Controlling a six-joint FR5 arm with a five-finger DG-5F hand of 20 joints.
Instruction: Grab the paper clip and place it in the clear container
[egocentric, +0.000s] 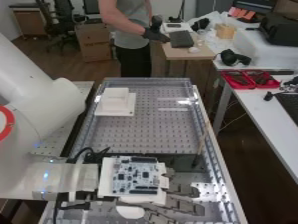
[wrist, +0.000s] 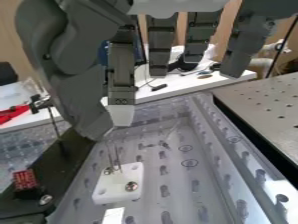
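- Looks white on the arm (egocentric: 50, 177), with a red ring (egocentric: 10, 124)
- Looks dark grey on the hand (egocentric: 189, 191)
- Looks white with black parts on the circuit board (egocentric: 136, 175)
- Looks red on the trays (egocentric: 250, 80)
- Shows rows of dark dots on the grey plate (egocentric: 143, 132)

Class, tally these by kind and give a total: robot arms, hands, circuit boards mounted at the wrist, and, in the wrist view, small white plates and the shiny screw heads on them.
Robot arm: 1
Hand: 1
Circuit board: 1
Small white plate: 1
Screw heads: 2
Total: 6
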